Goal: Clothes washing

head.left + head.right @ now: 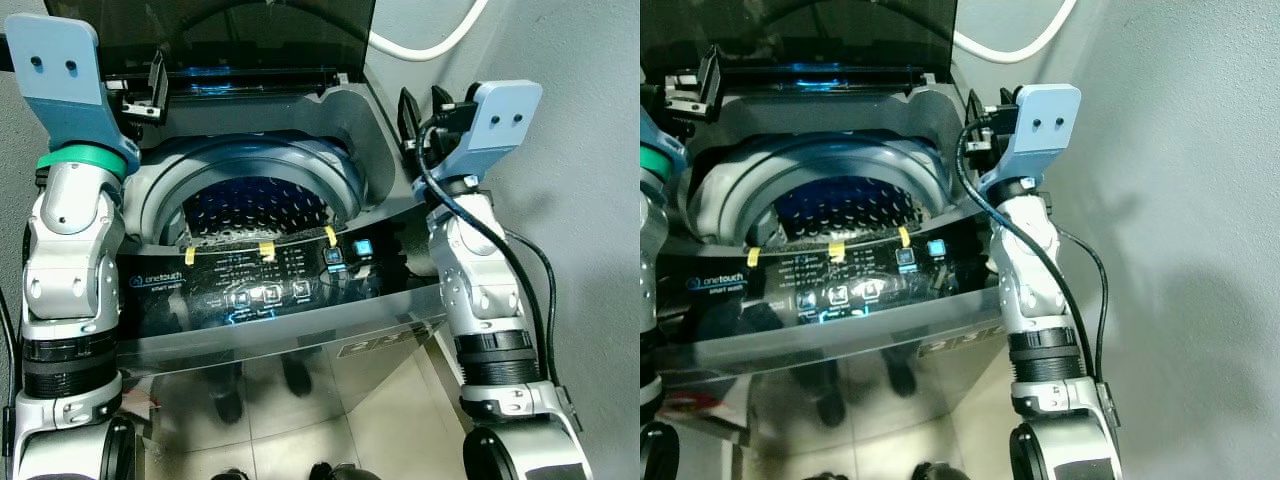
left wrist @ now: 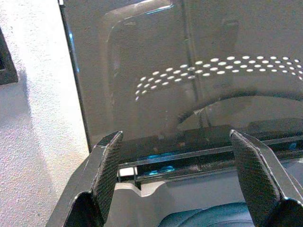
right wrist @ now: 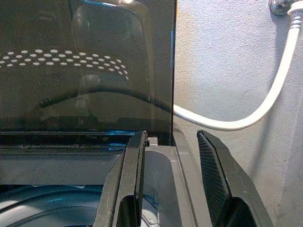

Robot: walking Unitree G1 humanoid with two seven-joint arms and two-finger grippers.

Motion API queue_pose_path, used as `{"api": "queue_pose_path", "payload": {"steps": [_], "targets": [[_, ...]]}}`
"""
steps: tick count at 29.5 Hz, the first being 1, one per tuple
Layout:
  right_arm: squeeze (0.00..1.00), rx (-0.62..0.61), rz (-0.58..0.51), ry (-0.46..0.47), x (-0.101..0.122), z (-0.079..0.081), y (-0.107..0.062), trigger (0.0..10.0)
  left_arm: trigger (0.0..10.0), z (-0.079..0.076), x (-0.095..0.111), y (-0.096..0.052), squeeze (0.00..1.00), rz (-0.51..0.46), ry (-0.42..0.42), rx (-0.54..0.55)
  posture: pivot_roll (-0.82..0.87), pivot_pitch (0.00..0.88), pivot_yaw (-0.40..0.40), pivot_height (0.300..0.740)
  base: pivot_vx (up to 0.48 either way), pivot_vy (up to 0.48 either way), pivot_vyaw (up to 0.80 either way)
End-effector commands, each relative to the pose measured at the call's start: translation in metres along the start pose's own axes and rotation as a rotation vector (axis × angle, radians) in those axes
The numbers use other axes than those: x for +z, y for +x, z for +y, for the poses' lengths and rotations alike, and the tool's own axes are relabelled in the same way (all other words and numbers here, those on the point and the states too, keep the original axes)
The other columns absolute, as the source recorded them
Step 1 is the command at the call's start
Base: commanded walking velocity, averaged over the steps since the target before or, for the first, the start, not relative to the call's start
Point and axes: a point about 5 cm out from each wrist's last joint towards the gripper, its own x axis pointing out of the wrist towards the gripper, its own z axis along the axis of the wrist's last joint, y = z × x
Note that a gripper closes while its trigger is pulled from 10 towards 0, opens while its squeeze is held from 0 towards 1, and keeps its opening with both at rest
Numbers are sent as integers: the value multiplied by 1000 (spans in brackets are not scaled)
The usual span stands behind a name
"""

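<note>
A top-loading washing machine stands before me with its dark glass lid (image 1: 210,30) raised upright at the back. The open drum (image 1: 255,205) shows a perforated wall lit blue; I make out no clothes inside. The lit control panel (image 1: 270,290) runs along the front edge with three yellow tape strips. My left gripper (image 1: 150,85) is held up over the rear left corner of the tub, open and empty, its fingers (image 2: 109,165) wide apart facing the lid. My right gripper (image 1: 422,105) hovers over the machine's right rear edge, open with nothing between its fingers (image 3: 135,161).
A white hose (image 1: 430,45) curves along the grey wall (image 1: 1180,200) behind and to the right of the machine. The wall stands close on the right side. The glossy front panel (image 1: 300,380) reflects the tiled floor.
</note>
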Motion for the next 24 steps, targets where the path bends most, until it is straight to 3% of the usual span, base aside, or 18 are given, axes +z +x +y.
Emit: {"api": "queue_pose_path", "payload": {"steps": [1,24], "targets": [[0,6,9,7,-1,0,2,10000,10000,0,1,-1,0,-1,-2,8,120,85,-51,740,-319,0,0],[0,36,14,-39,-2,2,3,10000,10000,1,1,1,0,-11,3,19,119,83,-53,740,-322,0,0]]}}
